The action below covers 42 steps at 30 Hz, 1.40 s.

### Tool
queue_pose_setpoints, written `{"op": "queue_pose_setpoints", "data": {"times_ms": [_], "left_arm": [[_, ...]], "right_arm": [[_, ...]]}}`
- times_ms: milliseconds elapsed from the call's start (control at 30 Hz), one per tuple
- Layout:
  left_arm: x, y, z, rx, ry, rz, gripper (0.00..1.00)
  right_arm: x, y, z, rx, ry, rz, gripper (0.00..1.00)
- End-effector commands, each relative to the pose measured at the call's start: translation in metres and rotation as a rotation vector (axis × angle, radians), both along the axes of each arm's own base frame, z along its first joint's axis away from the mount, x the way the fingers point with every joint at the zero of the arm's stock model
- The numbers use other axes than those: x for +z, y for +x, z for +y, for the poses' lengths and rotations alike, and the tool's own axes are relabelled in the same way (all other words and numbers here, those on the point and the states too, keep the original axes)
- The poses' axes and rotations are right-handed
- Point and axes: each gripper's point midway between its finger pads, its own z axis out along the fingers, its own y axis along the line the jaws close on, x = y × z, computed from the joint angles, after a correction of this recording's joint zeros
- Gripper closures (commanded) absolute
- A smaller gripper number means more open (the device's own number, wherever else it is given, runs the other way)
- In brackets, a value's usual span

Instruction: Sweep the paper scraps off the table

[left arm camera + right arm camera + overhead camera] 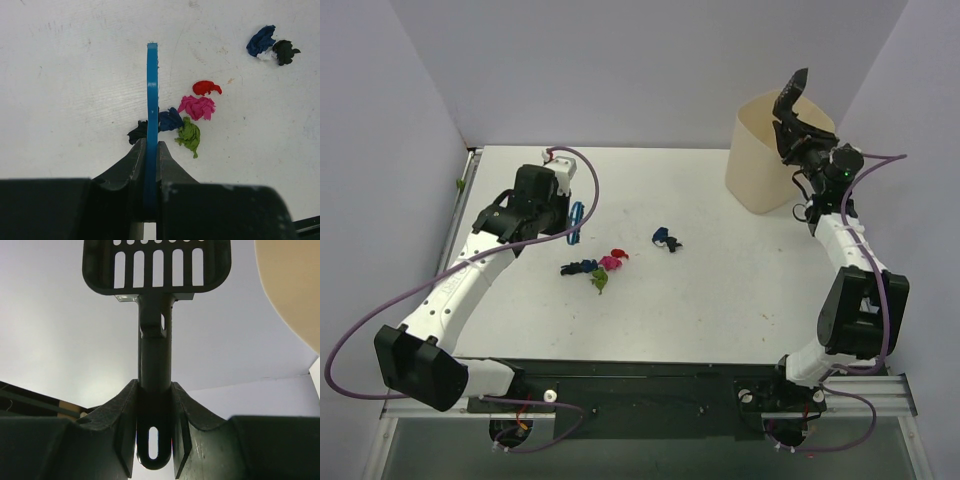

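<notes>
Paper scraps lie mid-table (720, 300) in two clusters. The nearer one has black, dark blue (171, 120), pink (197, 107), red (206, 88) and green (189, 134) bits, seen from the top view around the pink bit (610, 263). A dark blue, white and black group (666, 239) lies further right, also in the left wrist view (262, 40). My left gripper (568, 222) is shut on the blue hand brush (152, 100), held edge-on above the table beside the nearer cluster. My right gripper (798, 140) is shut on the black slotted scoop (156, 270), raised over the beige bin.
A tall beige bin (770, 150) stands at the back right corner. Lilac walls enclose the table. Metal rails run along the left edge (460, 215) and the front.
</notes>
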Motion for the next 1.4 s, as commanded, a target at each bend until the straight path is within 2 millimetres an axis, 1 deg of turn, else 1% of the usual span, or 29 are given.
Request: {"op": "queue_pose_setpoints", "data": {"times_ms": [0, 167, 333, 367, 400, 433, 467, 500, 533, 567, 633, 700, 733, 767, 800, 833, 867, 900, 933, 967, 1000, 1033, 1100, 1167, 1200, 1233, 1267, 1300, 1367], "left_arm": [[0.017, 0.004, -0.004, 0.001, -0.050, -0.063, 1.00], [0.016, 0.004, -0.005, -0.003, -0.056, -0.059, 1.00], [0.016, 0.004, -0.006, -0.003, -0.058, -0.058, 1.00], [0.016, 0.004, -0.006, -0.003, -0.058, -0.058, 1.00], [0.017, 0.004, -0.005, -0.002, -0.058, -0.061, 1.00], [0.016, 0.004, -0.006, -0.003, -0.058, -0.060, 1.00], [0.016, 0.004, -0.005, -0.001, -0.054, -0.060, 1.00], [0.017, 0.004, -0.005, -0.001, -0.055, -0.061, 1.00], [0.018, 0.005, -0.005, 0.000, -0.054, -0.065, 1.00], [0.018, 0.004, -0.005, -0.003, -0.053, -0.060, 1.00], [0.020, 0.005, -0.006, -0.003, -0.055, -0.064, 1.00], [0.020, 0.006, -0.006, -0.005, -0.054, -0.063, 1.00], [0.020, 0.006, -0.007, -0.007, -0.054, -0.064, 1.00], [0.021, 0.007, -0.007, -0.009, -0.053, -0.066, 1.00], [0.019, 0.008, -0.008, -0.013, -0.052, -0.058, 1.00], [0.021, 0.009, -0.008, -0.012, -0.053, -0.063, 1.00], [0.020, 0.009, -0.009, -0.014, -0.052, -0.062, 1.00], [0.022, 0.010, -0.010, -0.014, -0.054, -0.066, 1.00], [0.021, 0.011, -0.011, -0.017, -0.052, -0.063, 1.00], [0.023, 0.012, -0.011, -0.017, -0.053, -0.064, 1.00], [0.022, 0.013, -0.013, -0.020, -0.050, -0.062, 1.00], [0.022, 0.013, -0.014, -0.023, -0.050, -0.060, 1.00], [0.022, 0.015, -0.016, -0.026, -0.048, -0.058, 1.00], [0.019, 0.016, -0.019, -0.033, -0.045, -0.047, 1.00], [0.020, 0.019, -0.022, -0.037, -0.044, -0.048, 1.00], [0.020, 0.019, -0.023, -0.041, -0.041, -0.044, 1.00], [0.021, 0.023, -0.026, -0.048, -0.037, -0.045, 1.00], [0.020, 0.025, -0.027, -0.051, -0.034, -0.043, 1.00], [0.020, 0.032, -0.035, -0.074, -0.030, -0.042, 1.00]], "right_arm": [[0.031, -0.025, -0.006, -0.058, 0.095, -0.123, 1.00], [0.039, -0.034, -0.007, -0.053, 0.228, -0.225, 1.00], [0.039, -0.033, 0.000, -0.032, 0.193, -0.205, 1.00], [0.033, -0.030, 0.002, -0.028, 0.163, -0.177, 1.00], [0.040, -0.031, 0.009, 0.003, 0.132, -0.174, 1.00], [0.030, -0.025, 0.012, 0.004, 0.080, -0.122, 1.00], [0.039, -0.029, 0.018, 0.027, 0.039, -0.133, 1.00], [0.024, -0.024, 0.021, 0.023, -0.019, -0.063, 1.00], [0.035, -0.029, 0.026, 0.039, -0.079, -0.074, 1.00], [0.019, -0.027, 0.032, 0.054, -0.191, 0.006, 1.00], [0.012, -0.035, 0.043, 0.087, -0.376, 0.072, 1.00], [0.005, -0.047, 0.056, 0.134, -0.545, 0.119, 1.00], [-0.012, -0.055, 0.064, 0.186, -0.651, 0.157, 1.00], [-0.005, -0.060, 0.067, 0.205, -0.699, 0.164, 1.00], [-0.019, -0.070, 0.077, 0.264, -0.794, 0.190, 1.00], [-0.010, -0.073, 0.080, 0.280, -0.839, 0.174, 1.00], [-0.022, -0.086, 0.089, 0.352, -0.930, 0.193, 1.00], [-0.015, -0.088, 0.096, 0.376, -0.979, 0.177, 1.00], [-0.028, -0.105, 0.107, 0.460, -1.072, 0.193, 1.00], [-0.022, -0.107, 0.107, 0.458, -1.141, 0.180, 1.00], [-0.037, -0.122, 0.114, 0.534, -1.223, 0.199, 1.00], [-0.036, -0.124, 0.111, 0.522, -1.280, 0.213, 1.00], [-0.055, -0.143, 0.110, 0.587, -1.417, 0.269, 1.00], [-0.075, -0.163, 0.117, 0.658, -1.560, 0.300, 1.00], [-0.093, -0.173, 0.114, 0.706, -1.608, 0.337, 1.00], [-0.095, -0.181, 0.115, 0.701, -1.661, 0.340, 1.00], [-0.115, -0.189, 0.108, 0.721, -1.715, 0.397, 1.00], [-0.120, -0.201, 0.113, 0.740, -1.746, 0.386, 1.00], [-0.143, -0.220, 0.107, 0.763, -1.829, 0.435, 1.00]]}}
